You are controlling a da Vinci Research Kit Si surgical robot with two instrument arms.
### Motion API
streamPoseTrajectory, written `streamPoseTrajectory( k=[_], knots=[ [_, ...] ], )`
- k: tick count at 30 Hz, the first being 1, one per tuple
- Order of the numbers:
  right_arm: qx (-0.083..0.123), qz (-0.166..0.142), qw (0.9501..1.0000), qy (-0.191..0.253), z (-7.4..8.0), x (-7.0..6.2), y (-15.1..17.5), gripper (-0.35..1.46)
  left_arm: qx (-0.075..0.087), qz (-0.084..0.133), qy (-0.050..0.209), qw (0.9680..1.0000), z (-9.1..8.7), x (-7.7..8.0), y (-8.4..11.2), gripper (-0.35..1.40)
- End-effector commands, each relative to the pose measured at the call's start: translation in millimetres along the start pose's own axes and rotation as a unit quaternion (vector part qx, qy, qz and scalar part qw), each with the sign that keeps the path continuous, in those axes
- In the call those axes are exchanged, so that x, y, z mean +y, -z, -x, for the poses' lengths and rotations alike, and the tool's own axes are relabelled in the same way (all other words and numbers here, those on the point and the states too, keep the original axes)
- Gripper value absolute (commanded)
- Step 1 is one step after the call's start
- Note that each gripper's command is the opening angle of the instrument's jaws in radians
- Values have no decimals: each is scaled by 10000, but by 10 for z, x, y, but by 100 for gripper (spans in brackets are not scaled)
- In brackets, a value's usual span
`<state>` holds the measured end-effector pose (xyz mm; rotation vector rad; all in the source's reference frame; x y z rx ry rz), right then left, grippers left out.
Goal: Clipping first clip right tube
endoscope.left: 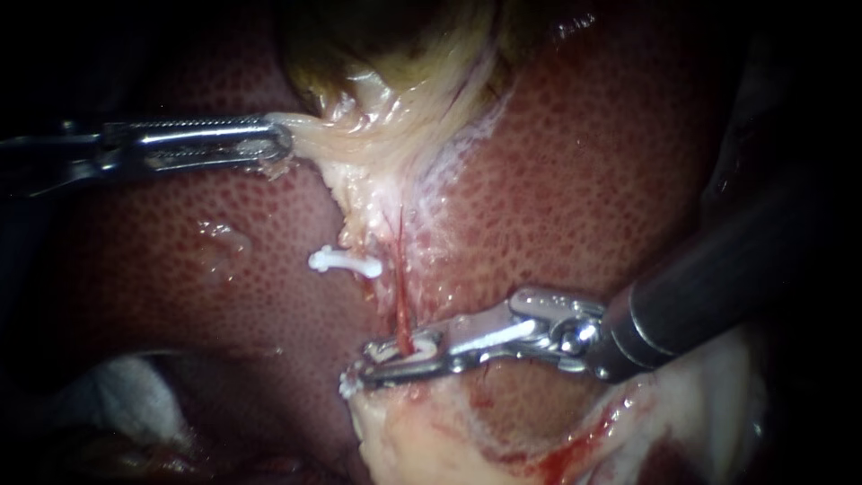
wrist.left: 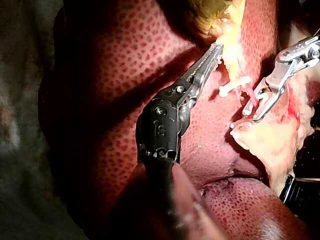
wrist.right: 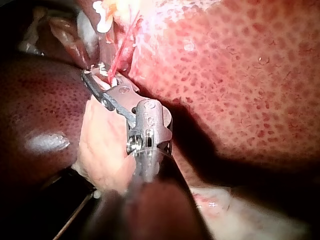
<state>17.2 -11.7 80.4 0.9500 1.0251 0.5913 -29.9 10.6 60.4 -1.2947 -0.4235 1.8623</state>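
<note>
My left instrument (endoscope.left: 283, 144) comes in from the left, its jaws shut on the pale neck of the gallbladder (endoscope.left: 395, 117) and holding it stretched to the left. A thin red tube (endoscope.left: 398, 287), the right one, runs down from that neck over the liver (endoscope.left: 584, 180). My right instrument (endoscope.left: 364, 366) lies across the tube's lower end with a white clip in its jaws, and the jaws stand close together around the tube. In the right wrist view the same jaws (wrist.right: 90, 75) straddle the red tube (wrist.right: 125, 47). Another white clip (endoscope.left: 346, 262) sits on the pale strand just left of the tube.
Pale fatty tissue (endoscope.left: 431, 440) with a red bloody streak (endoscope.left: 584, 440) lies under the right instrument. White gauze (endoscope.left: 117, 395) shows at the lower left. In the left wrist view, the left instrument (wrist.left: 217, 47) sits beside the white clip (wrist.left: 234, 86).
</note>
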Motion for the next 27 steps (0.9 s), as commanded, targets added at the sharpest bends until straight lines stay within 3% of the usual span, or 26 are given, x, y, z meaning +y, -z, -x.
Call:
streamPoseTrajectory(
  k=[1, 7, 14, 27],
  knots=[
    [2, 2, 10000, -59, 0, 0, 1, -30, 1, 0, 0, 10000, 0, 0, 0, -35],
    [42, 56, 9996, -264, 1, 3, 4, -35, 1, 0, -1, 10000, 0, 0, 0, -35],
    [-68, 104, 9996, -265, 3, 1, 6, -35, 1, -1, 0, 10000, 0, 0, 0, -35],
    [-68, 104, 9996, -265, 3, 1, 6, -35, 1, 1, -1, 10000, 0, 0, -1, -35]
  ],
)
